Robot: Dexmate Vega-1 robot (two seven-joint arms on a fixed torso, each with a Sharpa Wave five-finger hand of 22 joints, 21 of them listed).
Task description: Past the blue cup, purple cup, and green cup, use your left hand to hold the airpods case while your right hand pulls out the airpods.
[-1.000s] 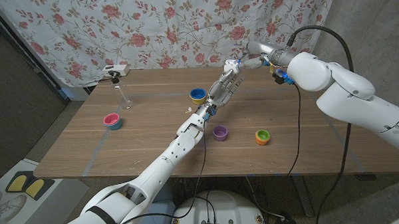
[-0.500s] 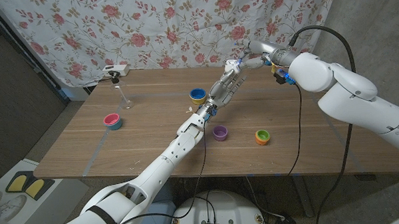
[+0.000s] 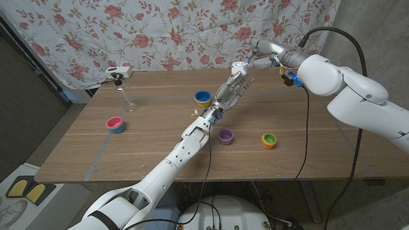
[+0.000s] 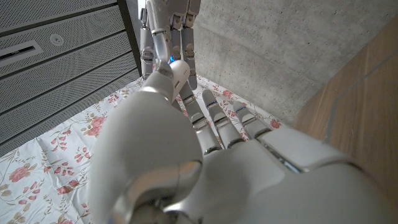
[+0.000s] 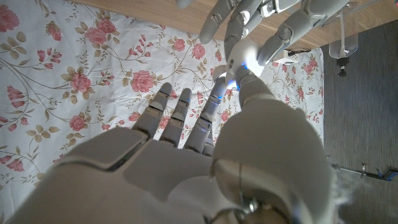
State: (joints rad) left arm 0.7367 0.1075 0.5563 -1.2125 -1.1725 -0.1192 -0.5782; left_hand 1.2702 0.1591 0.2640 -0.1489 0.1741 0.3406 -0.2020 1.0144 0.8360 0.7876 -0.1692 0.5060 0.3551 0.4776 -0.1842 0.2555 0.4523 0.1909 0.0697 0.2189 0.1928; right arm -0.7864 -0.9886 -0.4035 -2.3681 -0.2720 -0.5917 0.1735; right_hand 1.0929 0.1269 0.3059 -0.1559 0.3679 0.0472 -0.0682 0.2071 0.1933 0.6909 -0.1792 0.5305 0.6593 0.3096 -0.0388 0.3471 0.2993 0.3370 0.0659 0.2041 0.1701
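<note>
Smooth white airpods case, rounded, pinched in the left hand; right hand fingertips touch it above the woodgrain tabletop.

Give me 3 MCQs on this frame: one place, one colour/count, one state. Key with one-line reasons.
1. Where is the pink cup?
A. On the table's left part, apart from the other cups
B. Beside the green cup
C. At the table's right edge

2. How many cups stand on the table?
A. Two
B. Four
C. Six

3. How do the two hands stand?
A. Both low at the near edge
B. Left raised, right on the table
C. Both raised together past the blue cup

Key:
1 A: the pink cup sits alone on the left of the table.
2 B: pink cup, blue cup, purple cup, green cup.
3 C: the left hand and right hand meet at a small white object, seemingly the airpods case, near the floral curtain.
</note>
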